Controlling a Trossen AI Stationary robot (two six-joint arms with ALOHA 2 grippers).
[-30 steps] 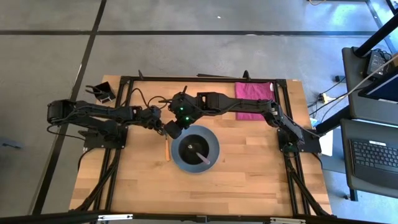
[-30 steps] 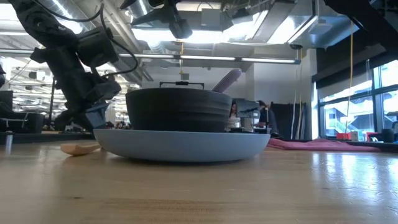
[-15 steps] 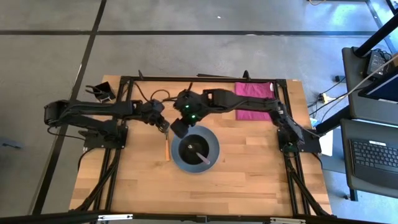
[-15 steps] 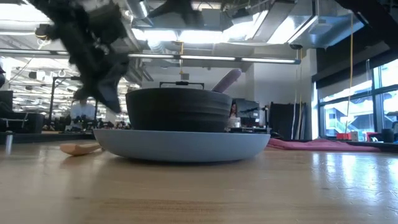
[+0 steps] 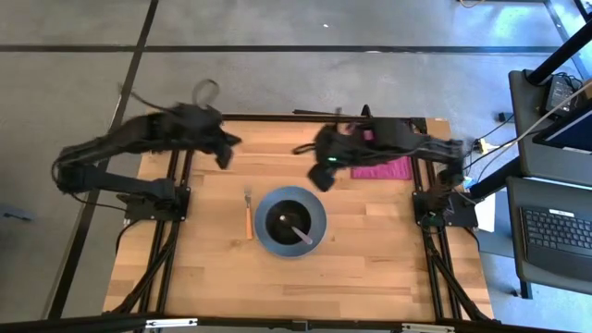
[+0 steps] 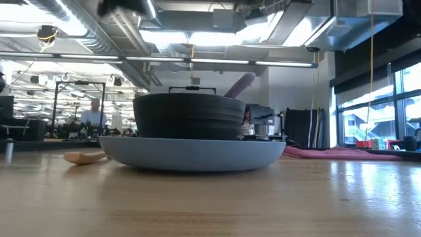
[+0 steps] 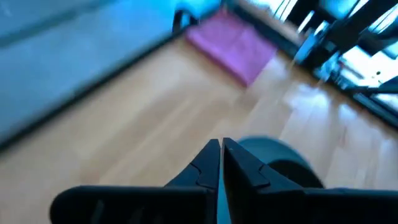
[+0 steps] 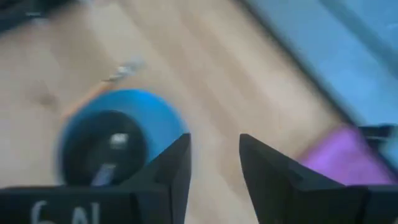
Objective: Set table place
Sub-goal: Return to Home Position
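A grey-blue plate (image 5: 266,236) rests flat on the wooden table (image 5: 370,268) near its middle. A black bowl (image 5: 294,220) stands on the plate, and a purple-handled spoon (image 5: 302,232) lies in the bowl. An orange-handled fork (image 5: 248,217) lies on the table just left of the plate. My left gripper (image 5: 225,153) is shut and empty above the far left of the table. My right gripper (image 5: 326,176) is open and empty above the far middle. In the low view the plate (image 6: 191,153), bowl (image 6: 189,116) and fork handle (image 6: 84,157) show.
A magenta cloth (image 5: 384,153) lies at the table's far right, under the right arm. A small black holder (image 5: 151,137) sits at the far left corner. The near half of the table is bare wood. A person (image 6: 96,112) stands far off in the room.
Both arms have risen and drawn back from the plate toward the table's far edge, the left one to the far left, the right one toward the far right. The plate, bowl, spoon and fork have stayed in place.
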